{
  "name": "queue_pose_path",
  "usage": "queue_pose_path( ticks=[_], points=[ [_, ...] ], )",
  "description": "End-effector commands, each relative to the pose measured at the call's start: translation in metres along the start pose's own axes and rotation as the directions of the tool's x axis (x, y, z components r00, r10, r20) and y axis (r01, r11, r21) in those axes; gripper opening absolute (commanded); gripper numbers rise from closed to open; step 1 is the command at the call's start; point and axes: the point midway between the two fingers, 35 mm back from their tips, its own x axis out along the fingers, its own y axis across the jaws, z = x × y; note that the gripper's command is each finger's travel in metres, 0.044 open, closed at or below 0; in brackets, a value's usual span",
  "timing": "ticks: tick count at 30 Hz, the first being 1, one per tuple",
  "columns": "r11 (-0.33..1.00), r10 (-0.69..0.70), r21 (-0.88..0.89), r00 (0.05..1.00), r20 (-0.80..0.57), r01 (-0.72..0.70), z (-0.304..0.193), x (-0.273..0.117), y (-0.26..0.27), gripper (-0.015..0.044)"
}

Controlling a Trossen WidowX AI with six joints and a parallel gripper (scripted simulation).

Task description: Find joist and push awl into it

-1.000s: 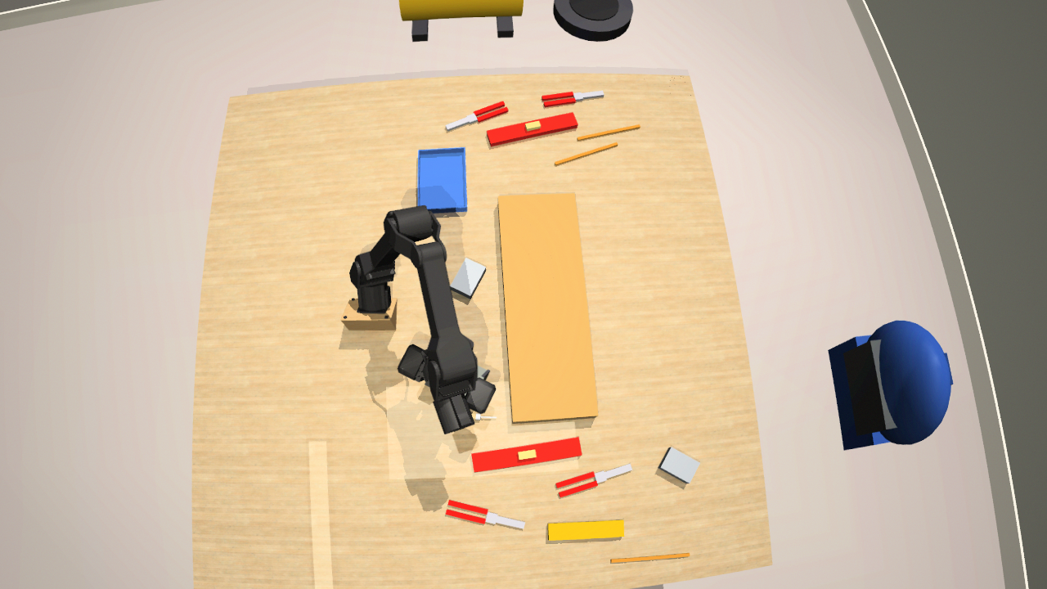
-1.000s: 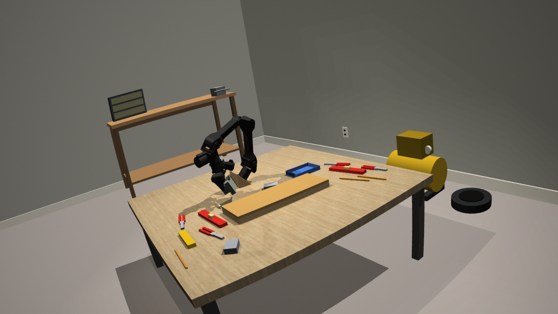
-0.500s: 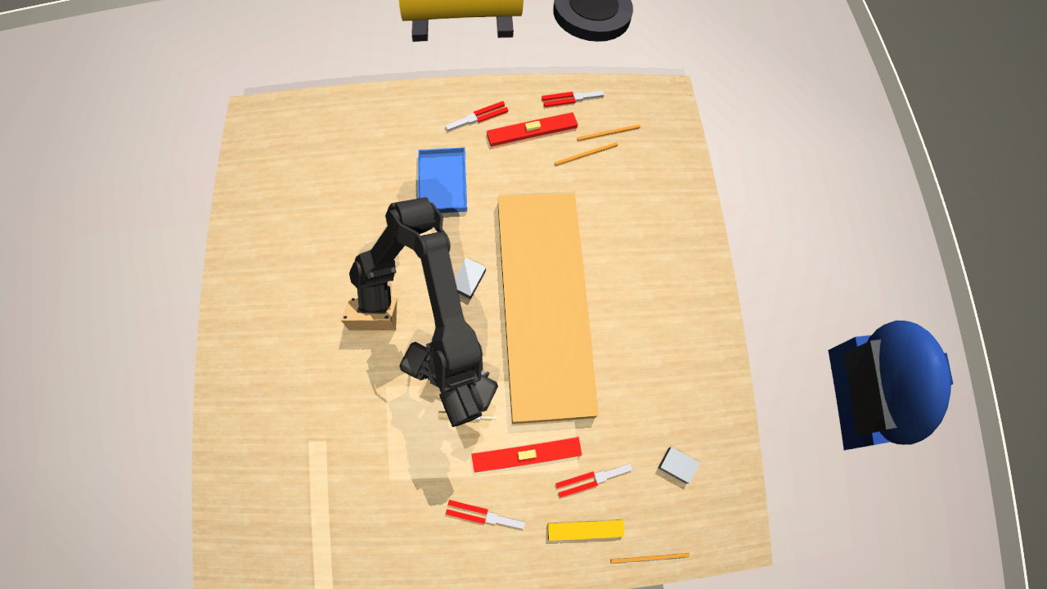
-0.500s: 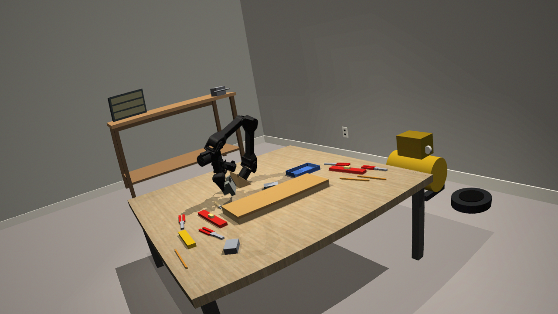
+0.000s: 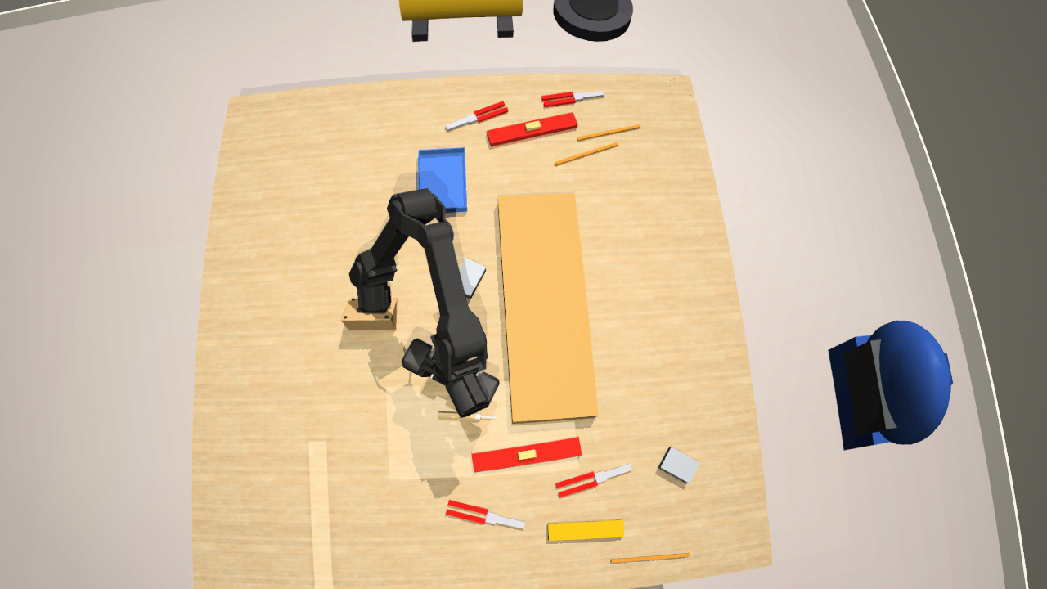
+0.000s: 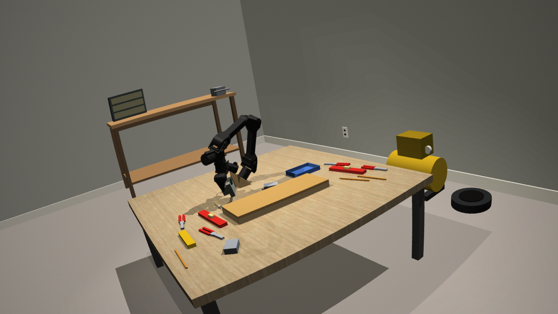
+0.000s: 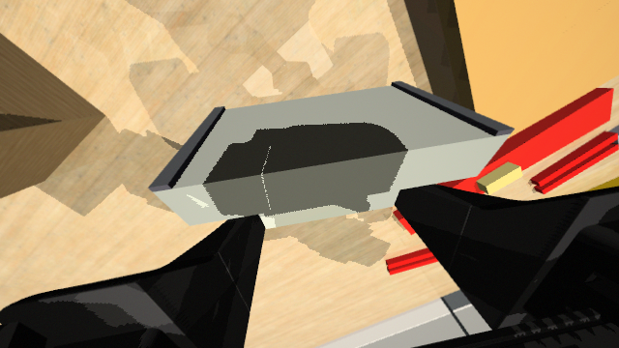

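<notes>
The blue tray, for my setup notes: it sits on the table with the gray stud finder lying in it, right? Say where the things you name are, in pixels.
Not quite: the gray stud finder [image 6: 230, 187] [image 7: 309, 121] is in the gripper [image 6: 227, 189] [image 7: 325, 190], as the wrist view shows. The blue tray [image 5: 442, 180] [image 6: 302, 169] does sit on the table [image 5: 658, 293] [image 6: 296, 250].
</notes>
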Motion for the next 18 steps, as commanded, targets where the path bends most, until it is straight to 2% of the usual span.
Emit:
queue_pose_path(
  ticks=[1, 18],
  points=[
    [1.000, -0.006, 0.002, 0.999, -0.041, 0.007, 0.0015, -0.0026, 0.0003, 0.0000],
    [1.000, -0.006, 0.005, 0.987, -0.161, 0.007, 0.0049, -0.0017, 0.0003, 0.0000]
  ],
)
